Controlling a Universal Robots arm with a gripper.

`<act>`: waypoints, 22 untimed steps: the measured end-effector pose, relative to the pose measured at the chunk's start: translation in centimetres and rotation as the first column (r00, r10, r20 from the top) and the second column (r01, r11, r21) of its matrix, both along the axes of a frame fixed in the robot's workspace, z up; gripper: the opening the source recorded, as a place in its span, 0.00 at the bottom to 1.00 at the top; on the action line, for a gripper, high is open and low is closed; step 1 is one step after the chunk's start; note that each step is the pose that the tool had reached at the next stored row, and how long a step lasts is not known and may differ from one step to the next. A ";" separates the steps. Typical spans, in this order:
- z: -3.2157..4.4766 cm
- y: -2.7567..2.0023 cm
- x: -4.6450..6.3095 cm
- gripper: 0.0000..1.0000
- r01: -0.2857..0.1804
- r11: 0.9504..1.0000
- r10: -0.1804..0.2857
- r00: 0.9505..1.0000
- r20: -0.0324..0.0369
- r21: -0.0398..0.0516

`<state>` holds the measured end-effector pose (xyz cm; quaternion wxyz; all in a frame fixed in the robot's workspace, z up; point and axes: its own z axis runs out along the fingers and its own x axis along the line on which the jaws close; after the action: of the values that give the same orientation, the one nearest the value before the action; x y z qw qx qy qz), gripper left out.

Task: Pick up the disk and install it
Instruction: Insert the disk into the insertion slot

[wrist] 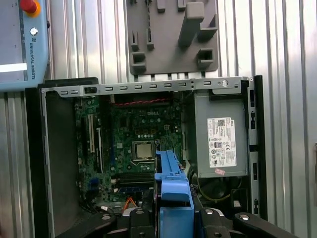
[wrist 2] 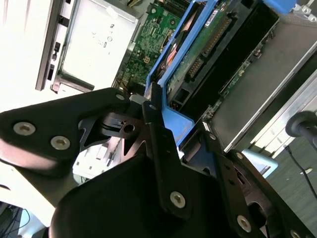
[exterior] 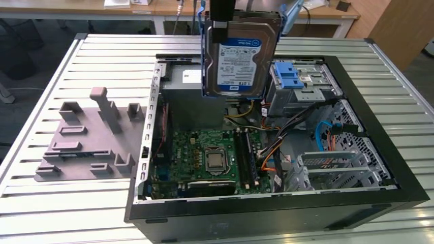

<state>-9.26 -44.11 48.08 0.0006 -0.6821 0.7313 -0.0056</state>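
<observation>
Disk (exterior: pixel 241 58) hangs upright in mid-air, label showing, over the open computer case (exterior: pixel 271 209) on the slatted desk (exterior: pixel 61 216), just above the grey power box (exterior: pixel 186 101). The hand (wrist 2: pixel 171 126) is clenched on its blue rail (wrist: pixel 173 183).

the exterior view overlooks the computer case (exterior: pixel 271 211); both wrist views peer into it from nearer.

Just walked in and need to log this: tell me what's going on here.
The robot arm's gripper is clamped on the disk by its blue rails and holds it upright over the open computer case, near the drive cage with the blue latch. The disk is not seated in the case yet.
</observation>
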 end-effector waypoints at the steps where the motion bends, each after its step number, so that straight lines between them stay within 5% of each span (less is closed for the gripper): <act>1: -0.01 -0.03 0.1 0.36 0.000 1.000 0.000 1.000 0.000 0.000; 4: -0.05 -0.40 0.5 0.36 0.000 1.000 0.000 1.000 0.000 0.000; 15: -0.14 -2.86 1.0 0.36 0.000 1.000 0.000 1.000 0.000 0.000; 22: -0.20 -3.91 2.1 0.36 0.000 1.000 0.000 1.000 0.000 0.000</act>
<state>-7.18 -48.02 47.88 0.0006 -0.6821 0.7313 -0.0056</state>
